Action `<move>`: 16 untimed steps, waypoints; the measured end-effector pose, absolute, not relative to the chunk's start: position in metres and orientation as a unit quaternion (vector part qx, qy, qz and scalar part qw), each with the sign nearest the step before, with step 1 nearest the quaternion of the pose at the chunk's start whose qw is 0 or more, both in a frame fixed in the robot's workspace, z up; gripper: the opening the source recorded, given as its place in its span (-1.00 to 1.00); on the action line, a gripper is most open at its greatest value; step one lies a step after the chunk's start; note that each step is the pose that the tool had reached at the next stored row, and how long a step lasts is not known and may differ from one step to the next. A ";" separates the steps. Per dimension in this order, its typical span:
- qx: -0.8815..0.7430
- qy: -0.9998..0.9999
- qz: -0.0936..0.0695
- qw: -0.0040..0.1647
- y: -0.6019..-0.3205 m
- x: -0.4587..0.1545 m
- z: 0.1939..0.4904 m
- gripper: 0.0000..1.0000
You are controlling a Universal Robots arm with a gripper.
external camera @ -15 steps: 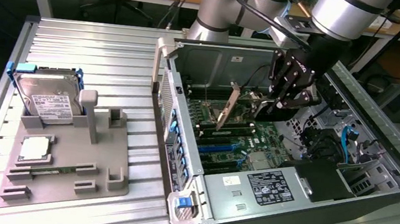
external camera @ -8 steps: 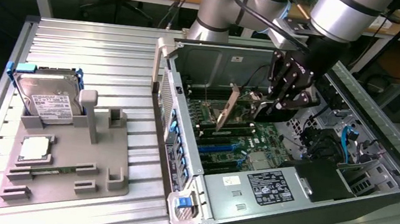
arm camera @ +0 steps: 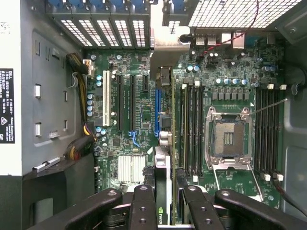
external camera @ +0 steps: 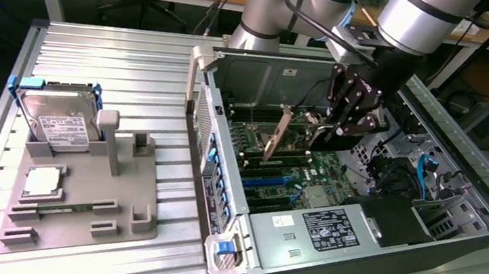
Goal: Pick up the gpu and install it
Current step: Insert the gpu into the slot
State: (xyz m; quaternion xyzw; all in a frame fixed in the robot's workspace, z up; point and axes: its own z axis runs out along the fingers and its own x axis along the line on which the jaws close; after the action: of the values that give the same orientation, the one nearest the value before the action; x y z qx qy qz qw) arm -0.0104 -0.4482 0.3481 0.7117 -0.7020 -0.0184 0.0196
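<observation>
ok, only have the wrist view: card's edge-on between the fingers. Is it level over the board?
Observer: No. In the exterior view the gpu hangs tilted in the gripper, inside the open case.
Operator: What's outside the case?
Observer: A grey fixture on the exterior view's left, the hard drive standing in it.
Operator: Anything else on it?
Observer: The CPU chip, lying flat.

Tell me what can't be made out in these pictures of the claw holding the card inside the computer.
- Card bottom edge: wrist view, cut off behind the claw fingers.
- Which slot it is over: exterior view, card seen tilted, claw blocks.
- Hard drive label text: too small, exterior view.
</observation>
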 end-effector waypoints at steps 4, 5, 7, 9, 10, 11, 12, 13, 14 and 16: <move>0.712 -0.702 -0.018 0.020 -0.448 -0.010 0.346 -0.47; 0.712 -0.702 -0.018 0.020 -0.448 -0.010 0.345 -0.47; 0.712 -0.702 -0.018 0.020 -0.448 -0.010 0.344 -0.47; 0.712 -0.702 -0.018 0.020 -0.448 -0.010 0.343 -0.47; 0.712 -0.702 -0.018 0.020 -0.448 -0.010 0.343 -0.47; 0.712 -0.702 -0.018 0.019 -0.448 -0.010 0.342 -0.47; 0.712 -0.702 -0.018 0.019 -0.448 -0.010 0.342 -0.47; 0.712 -0.702 -0.018 0.019 -0.448 -0.010 0.341 -0.47; 0.712 -0.702 -0.018 0.019 -0.448 -0.010 0.341 -0.47; 0.712 -0.702 -0.018 0.019 -0.448 -0.010 0.339 -0.47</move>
State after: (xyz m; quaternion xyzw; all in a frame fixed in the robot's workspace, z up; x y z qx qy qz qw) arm -0.0104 -0.4482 0.3392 0.7116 -0.7020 -0.0181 0.0194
